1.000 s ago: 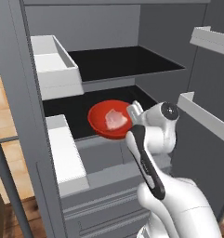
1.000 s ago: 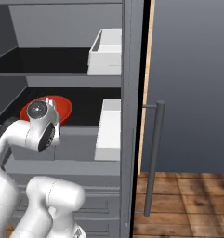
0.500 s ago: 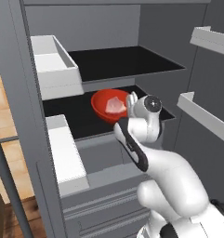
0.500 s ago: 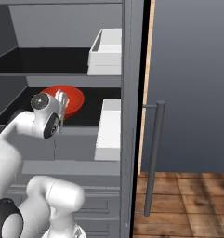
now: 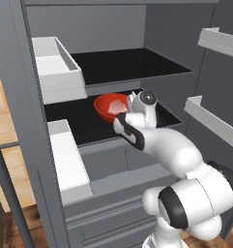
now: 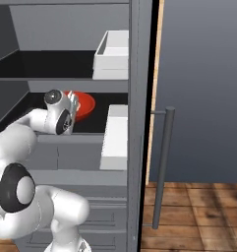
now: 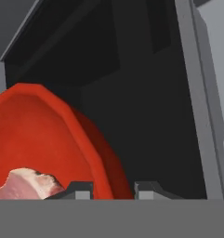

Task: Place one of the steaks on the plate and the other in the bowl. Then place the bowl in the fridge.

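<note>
Red glossy bowl (image 5: 108, 105) on fridge (image 5: 21, 72) middle dark shelf (image 5: 84, 127), pale pink steak (image 5: 119, 107) inside, gripper (image 7: 113, 189) clamped on bowl rim, white boxy bins (image 5: 57, 70) beside, grey door handle (image 6: 162, 167) right.

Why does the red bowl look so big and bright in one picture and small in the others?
Hand view: the camera sits right at the bowl, so it looms, evenly lit against the fridge's dark inside. Left base view: the bowl is small, the steak pale. Right base view: the arm half hides the bowl.
</note>
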Controlling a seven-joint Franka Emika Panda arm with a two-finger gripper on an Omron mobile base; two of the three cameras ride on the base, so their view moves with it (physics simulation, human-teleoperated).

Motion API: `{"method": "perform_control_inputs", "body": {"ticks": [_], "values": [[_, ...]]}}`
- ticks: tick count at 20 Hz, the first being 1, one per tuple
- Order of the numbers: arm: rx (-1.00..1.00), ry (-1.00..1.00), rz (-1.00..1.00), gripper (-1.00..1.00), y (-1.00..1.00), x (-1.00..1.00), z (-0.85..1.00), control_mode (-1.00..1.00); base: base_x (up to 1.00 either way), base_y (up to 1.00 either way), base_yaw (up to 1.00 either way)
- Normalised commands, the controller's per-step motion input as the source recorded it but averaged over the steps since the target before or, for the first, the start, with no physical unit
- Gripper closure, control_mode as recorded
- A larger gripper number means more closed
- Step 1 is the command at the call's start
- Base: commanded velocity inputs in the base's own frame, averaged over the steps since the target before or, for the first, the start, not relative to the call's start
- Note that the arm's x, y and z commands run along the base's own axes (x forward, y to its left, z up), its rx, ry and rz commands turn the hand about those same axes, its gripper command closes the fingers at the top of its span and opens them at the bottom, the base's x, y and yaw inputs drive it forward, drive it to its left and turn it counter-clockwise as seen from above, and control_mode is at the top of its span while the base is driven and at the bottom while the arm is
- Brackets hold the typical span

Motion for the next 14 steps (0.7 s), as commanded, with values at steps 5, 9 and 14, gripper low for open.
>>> {"method": "perform_control_inputs", "body": {"ticks": [5,9,14], "values": [[-0.05,-0.02,0.00,1.00,0.00,0.31,-0.17,-1.00,0.00,0.00,0.00],[-0.01,0.00,0.00,1.00,0.00,0.19,-0.09,-1.00,0.00,0.00,0.00],[0.00,0.07,0.00,1.00,0.00,0.17,-0.06,-1.00,0.00,0.00,0.00]]}}
